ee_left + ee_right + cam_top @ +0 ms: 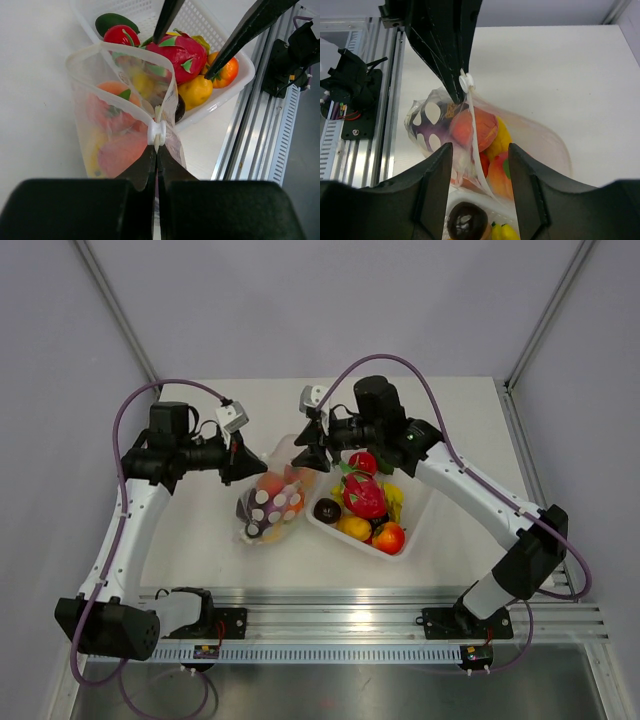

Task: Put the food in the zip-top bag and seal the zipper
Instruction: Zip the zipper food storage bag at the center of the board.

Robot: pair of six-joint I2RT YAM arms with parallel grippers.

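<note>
Left pincer (156, 160) pinches the crinkly clear plastic zip-top bag (112, 130) at its zipper (135, 51), steadying it; right pincer (480, 150) spread alongside.

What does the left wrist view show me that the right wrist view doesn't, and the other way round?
Left wrist only: the dragon fruit and an orange fruit lying in the white tray.
Right wrist only: a purple piece with white spots inside the zip-top bag.
Both: the bag with food in it, its white slider, the left tool shut on the bag's edge right at that slider, and the right tool open.
</note>
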